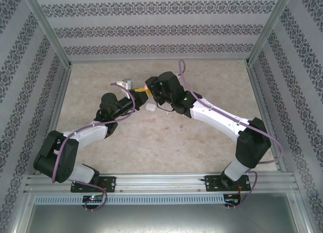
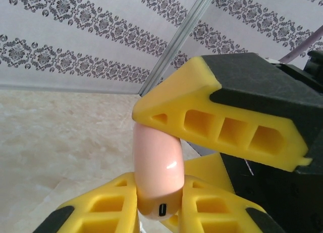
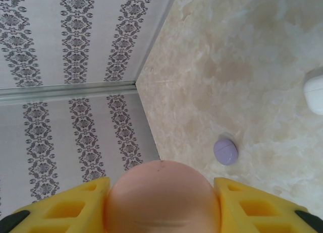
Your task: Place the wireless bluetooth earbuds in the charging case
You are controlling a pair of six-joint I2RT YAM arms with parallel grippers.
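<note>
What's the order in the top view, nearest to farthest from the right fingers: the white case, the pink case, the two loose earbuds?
1. pink case: gripped between the right fingers themselves.
2. white case: on the table, just on their near-edge side.
3. loose earbuds: farther toward the near edge and slightly right; the left one is a little nearer.

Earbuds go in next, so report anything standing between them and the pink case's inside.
The pink case looks closed, so its own lid bars the way in. The left gripper and right gripper both clamp it; nothing else visibly covers it.
</note>
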